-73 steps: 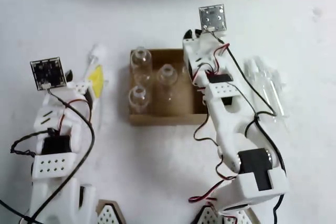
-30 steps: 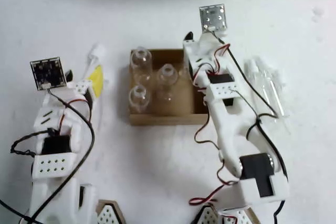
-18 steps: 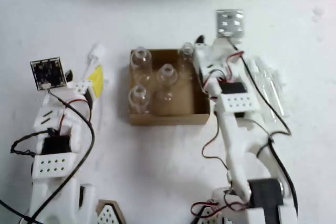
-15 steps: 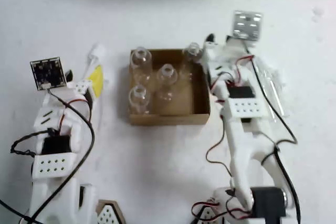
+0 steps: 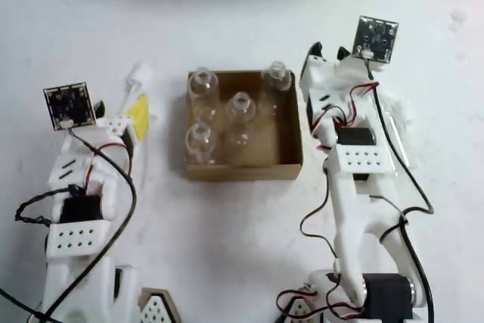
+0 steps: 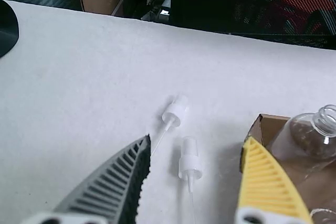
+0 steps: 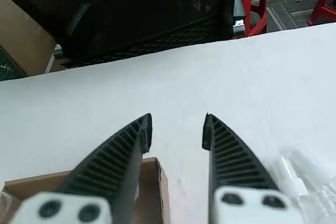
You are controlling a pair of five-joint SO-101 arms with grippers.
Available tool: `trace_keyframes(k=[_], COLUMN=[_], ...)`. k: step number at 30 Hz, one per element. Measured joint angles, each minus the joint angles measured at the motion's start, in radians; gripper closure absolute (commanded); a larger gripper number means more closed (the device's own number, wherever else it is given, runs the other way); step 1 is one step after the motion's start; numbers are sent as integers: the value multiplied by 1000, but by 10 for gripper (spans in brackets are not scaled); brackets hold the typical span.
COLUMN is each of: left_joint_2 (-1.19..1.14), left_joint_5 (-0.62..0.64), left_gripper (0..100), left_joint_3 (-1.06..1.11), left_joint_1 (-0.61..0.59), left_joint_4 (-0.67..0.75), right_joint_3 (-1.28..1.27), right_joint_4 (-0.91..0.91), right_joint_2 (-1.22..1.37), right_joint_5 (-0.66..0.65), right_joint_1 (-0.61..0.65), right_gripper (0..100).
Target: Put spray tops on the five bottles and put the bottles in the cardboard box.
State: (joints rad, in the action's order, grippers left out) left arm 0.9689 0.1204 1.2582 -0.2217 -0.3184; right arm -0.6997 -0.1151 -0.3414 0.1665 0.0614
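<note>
While four bottles are standing in the box, both arms are holding nothing.

From up high, the cardboard box (image 5: 242, 172) is sitting in the middle of the surface (image 5: 227, 20), between the two arms, so both can reach it. Four bottles (image 5: 240, 107) are standing up inside it with open necks, so I think their tops are not on yet. The right arm (image 5: 355, 164) is hanging just beside the box, and a fifth bottle (image 5: 401, 138) is lying on the surface on its other side. In the left wrist view, the left jaws are spreading wide above two spray tops (image 6: 190, 157) lying near the box corner, maybe getting ready to pick one up. In the right wrist view, the right jaws are standing apart too, pinching nothing, just above the box edge.
</note>
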Motion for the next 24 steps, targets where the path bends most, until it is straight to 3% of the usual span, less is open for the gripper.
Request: trace_keyframes(k=[4,12,24], left_joint_2=[0,0,0], left_joint_5=[0,0,-5], left_gripper=[732,732,732], left_joint_3=[0,0,0], left_joint_1=[0,0,20], left_joint_4=[0,0,0], right_joint_3=[48,446,1082], right_joint_4=[-87,-517,-1126], right_joint_2=[-29,94,595], right_joint_5=[0,-25,-601], right_joint_1=[-28,-175,-250], right_gripper=[858,858,858])
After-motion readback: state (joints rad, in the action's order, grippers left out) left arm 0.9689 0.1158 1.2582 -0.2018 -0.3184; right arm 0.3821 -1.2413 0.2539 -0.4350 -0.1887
